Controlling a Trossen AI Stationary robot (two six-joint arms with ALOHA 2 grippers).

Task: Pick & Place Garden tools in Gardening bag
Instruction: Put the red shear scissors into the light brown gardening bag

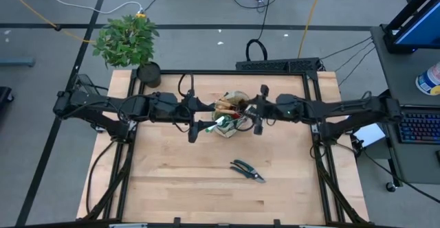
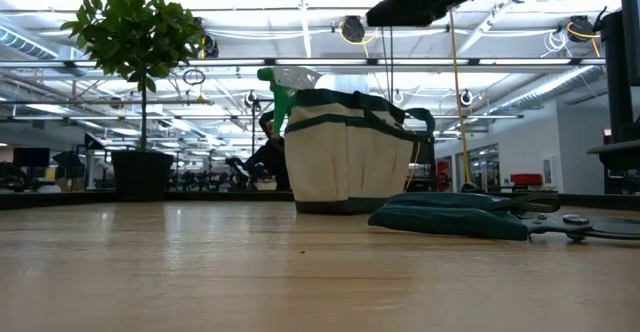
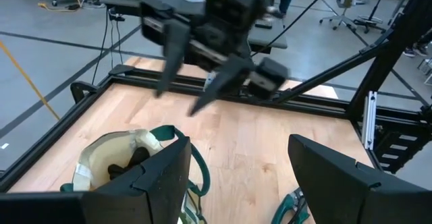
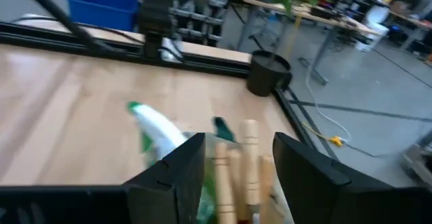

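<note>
Above the gardening bag (image 1: 230, 115), both grippers hang with open fingers: left gripper (image 1: 194, 131) beside it, right gripper (image 1: 259, 126) on its other side. Wooden handles (image 4: 250, 163) and sprayer (image 2: 290, 76) stick out. Pruning shears (image 1: 247, 170) lie nearer the front on the surface (image 1: 172, 180), not yet packed

Open-plan lab: workbenches (image 4: 324, 18), ceiling trusses (image 2: 300, 64).

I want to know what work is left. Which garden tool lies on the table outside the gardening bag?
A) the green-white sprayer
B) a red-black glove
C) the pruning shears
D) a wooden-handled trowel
C: the pruning shears lie alone on the bare wood, apart from the gardening bag, while the sprayer and the wooden handles already stand in the bag.
</note>
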